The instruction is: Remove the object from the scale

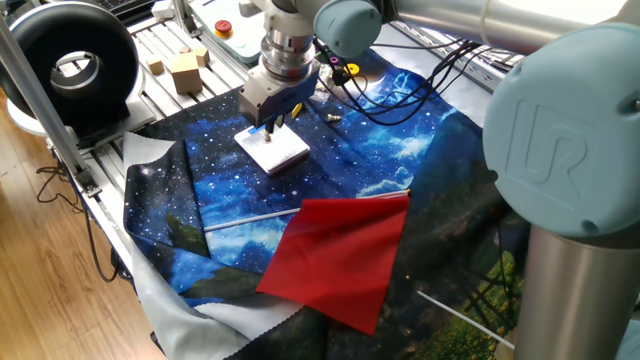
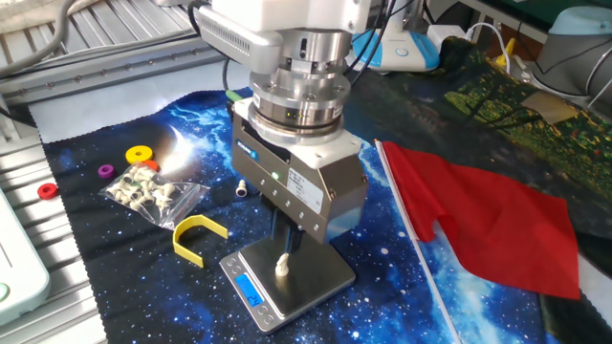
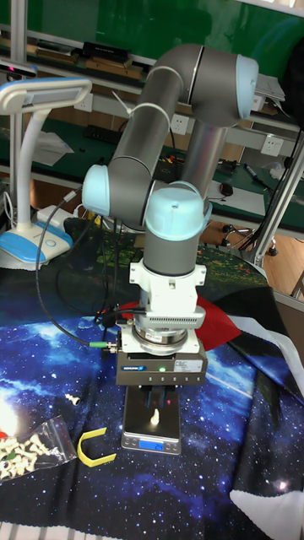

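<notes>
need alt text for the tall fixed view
A grey UR5 arm holds its gripper just above a small pale object standing on a scale, on a starry blue cloth. A yellow U-shaped piece lies left.

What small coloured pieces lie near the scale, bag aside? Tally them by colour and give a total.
Yellow: 2 (yellow ring, yellow U-shaped piece)
Purple: 1 (purple ring)
Red: 2 (red ring, orange-red ring)
Total: 5
</notes>
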`<state>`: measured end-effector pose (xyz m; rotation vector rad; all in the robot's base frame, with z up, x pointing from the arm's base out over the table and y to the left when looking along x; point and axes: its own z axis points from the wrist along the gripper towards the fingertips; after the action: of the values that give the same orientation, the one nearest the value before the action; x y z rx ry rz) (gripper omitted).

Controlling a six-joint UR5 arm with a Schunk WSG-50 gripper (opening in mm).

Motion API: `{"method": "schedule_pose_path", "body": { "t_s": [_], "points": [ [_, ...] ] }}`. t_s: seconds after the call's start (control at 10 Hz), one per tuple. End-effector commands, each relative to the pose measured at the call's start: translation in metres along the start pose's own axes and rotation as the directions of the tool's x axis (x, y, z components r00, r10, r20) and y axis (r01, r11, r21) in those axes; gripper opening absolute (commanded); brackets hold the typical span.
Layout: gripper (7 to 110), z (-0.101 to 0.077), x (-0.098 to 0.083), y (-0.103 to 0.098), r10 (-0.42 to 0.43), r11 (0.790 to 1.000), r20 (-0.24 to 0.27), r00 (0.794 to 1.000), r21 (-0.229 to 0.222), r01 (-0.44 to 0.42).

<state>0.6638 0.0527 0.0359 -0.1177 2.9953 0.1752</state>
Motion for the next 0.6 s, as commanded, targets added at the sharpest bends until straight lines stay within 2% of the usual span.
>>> {"method": "schedule_pose_path", "body": {
  "t_s": [0.0, 0.5],
  "points": [
    [22, -0.003, -0.001, 0.008, 0.027, 0.999, 0.002, 1.000, -0.037, -0.027],
    [22, 0.015, -0.012, 0.018, 0.044, 0.999, 0.016, 0.999, -0.006, -0.044]
  ]
}}
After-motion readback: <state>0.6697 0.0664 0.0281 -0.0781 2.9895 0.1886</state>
